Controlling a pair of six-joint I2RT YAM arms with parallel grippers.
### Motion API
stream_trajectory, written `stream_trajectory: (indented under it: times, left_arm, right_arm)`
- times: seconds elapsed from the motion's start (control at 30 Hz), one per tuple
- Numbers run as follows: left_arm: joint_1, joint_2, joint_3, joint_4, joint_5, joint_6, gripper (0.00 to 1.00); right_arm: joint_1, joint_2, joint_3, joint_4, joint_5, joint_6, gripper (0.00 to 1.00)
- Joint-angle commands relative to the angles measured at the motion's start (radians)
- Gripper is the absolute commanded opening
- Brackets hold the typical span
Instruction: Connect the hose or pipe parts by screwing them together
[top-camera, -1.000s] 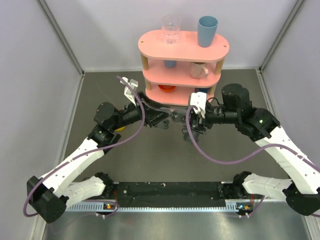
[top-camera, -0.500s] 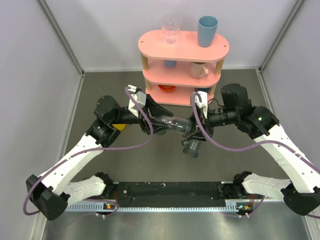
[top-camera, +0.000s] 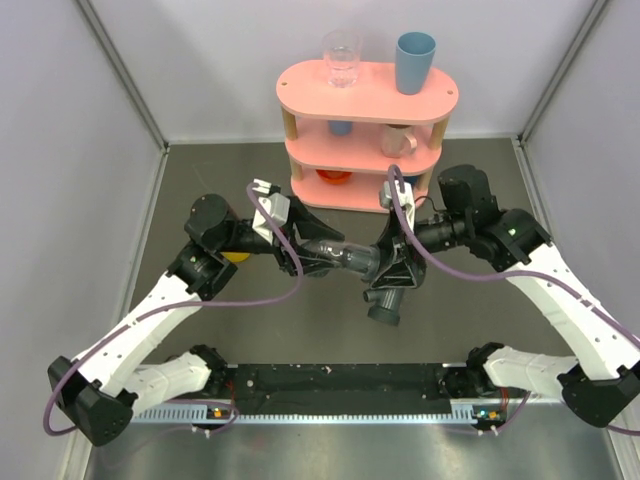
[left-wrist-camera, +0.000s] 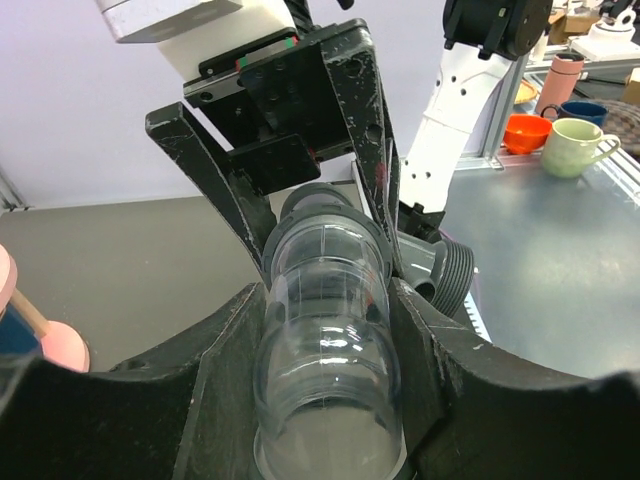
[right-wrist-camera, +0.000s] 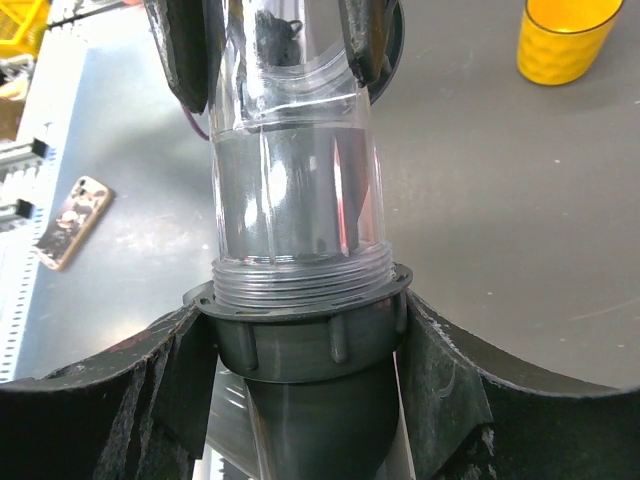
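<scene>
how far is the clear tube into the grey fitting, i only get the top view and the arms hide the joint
observer: the right wrist view shows the tube with its threaded end set in the collar of the grey fitting; a band of thread shows above the collar's rim.
operator: is the left hand really on the tube
observer: yes. In the left wrist view the left hand has a finger pressed on each side of the tube.
operator: and the right hand
observer: the right hand grips the collar, a finger touching it on either side.
</scene>
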Motion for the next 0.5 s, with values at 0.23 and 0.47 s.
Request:
stream_trajectory:
  times: [0.23, 0.47]
  left_arm:
    - [-0.042, -0.021, -0.038, -0.048, 0.137, 0.119, 0.00]
    - [-0.042, -0.043, -0.035, -0.086, -0.075, 0.114, 0.03]
  right_arm:
    - [-0.026, 0.067, 0.032, 0.182, -0.277, 0.241, 0.00]
    - [-0.025, 0.022, 0.029, 0.175, -0.219, 0.193, 0.00]
